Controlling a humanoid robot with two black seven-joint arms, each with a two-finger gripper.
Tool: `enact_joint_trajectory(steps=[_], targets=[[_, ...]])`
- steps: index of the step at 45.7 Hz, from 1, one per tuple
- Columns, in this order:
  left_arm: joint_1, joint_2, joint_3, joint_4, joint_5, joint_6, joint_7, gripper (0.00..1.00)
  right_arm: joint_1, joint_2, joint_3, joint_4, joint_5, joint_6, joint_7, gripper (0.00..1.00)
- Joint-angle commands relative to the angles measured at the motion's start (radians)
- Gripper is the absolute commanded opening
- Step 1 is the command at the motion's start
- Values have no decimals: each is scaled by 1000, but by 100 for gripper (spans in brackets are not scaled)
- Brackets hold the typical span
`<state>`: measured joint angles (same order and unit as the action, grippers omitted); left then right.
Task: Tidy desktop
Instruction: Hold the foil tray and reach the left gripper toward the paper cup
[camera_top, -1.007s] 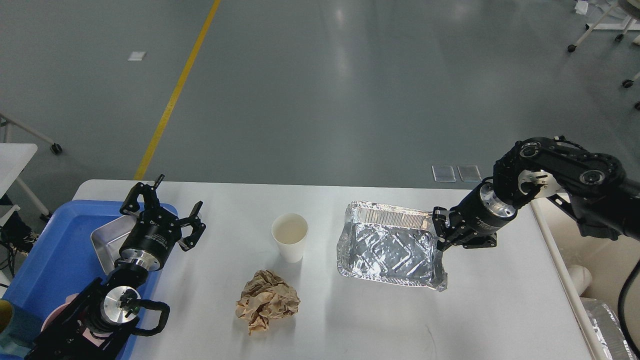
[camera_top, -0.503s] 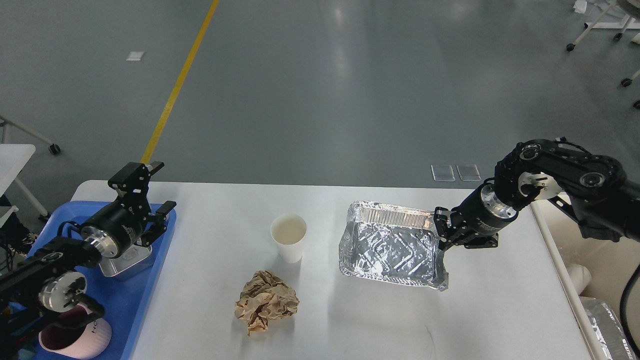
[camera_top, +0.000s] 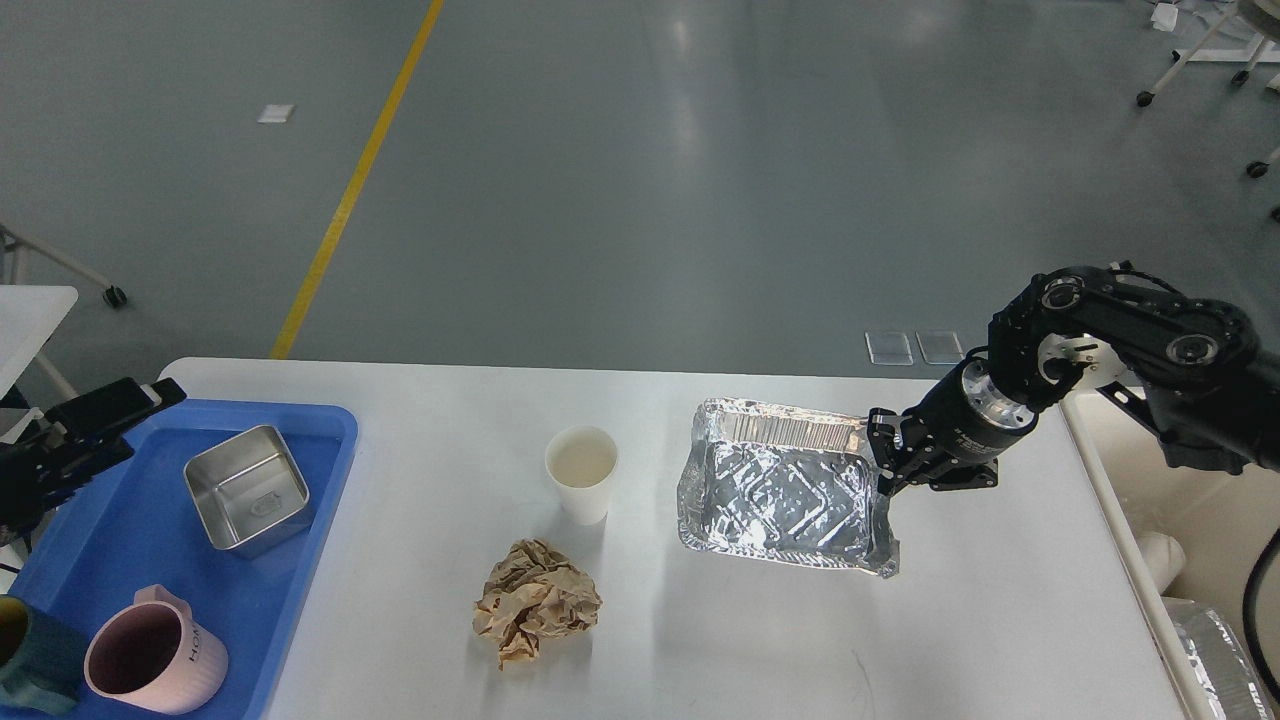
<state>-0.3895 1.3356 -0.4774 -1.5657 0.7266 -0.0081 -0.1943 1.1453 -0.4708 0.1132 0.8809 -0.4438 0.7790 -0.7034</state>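
The white desktop (camera_top: 700, 640) carries a silver foil tray (camera_top: 780, 495), a white paper cup (camera_top: 582, 472) and a crumpled brown paper ball (camera_top: 537, 600). My right gripper (camera_top: 884, 462) comes in from the right and is shut on the foil tray's right rim, one finger inside the wall and one outside. My left gripper (camera_top: 105, 425) is at the far left, above the back-left edge of the blue tray (camera_top: 300, 560). Its two fingers stand apart with nothing between them.
The blue tray holds a square steel container (camera_top: 245, 487), a pink mug (camera_top: 155, 655) and a dark teal cup (camera_top: 25, 660) cut by the frame edge. A beige bin (camera_top: 1200, 560) with foil in it stands past the desktop's right edge.
My left arm has pulled back to the left, off the steel container, which now sits uncovered in the blue tray. The right gripper has stayed on the foil tray's rim, and the tray has shifted slightly.
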Motion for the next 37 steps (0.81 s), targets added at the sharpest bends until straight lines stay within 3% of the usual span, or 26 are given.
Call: enact_joint_trajectory(steps=[1, 13, 37], targets=[[0, 120, 0, -8, 28, -10, -2, 97, -1, -3, 0, 3, -3, 0, -1, 0], [1, 142, 0, -39, 122, -24, -47, 97, -7, -23, 0, 30, -4, -6, -1, 0], [17, 122, 6, -154, 218, -38, -71, 97, -10, -43, 0, 52, -7, -10, -1, 0]])
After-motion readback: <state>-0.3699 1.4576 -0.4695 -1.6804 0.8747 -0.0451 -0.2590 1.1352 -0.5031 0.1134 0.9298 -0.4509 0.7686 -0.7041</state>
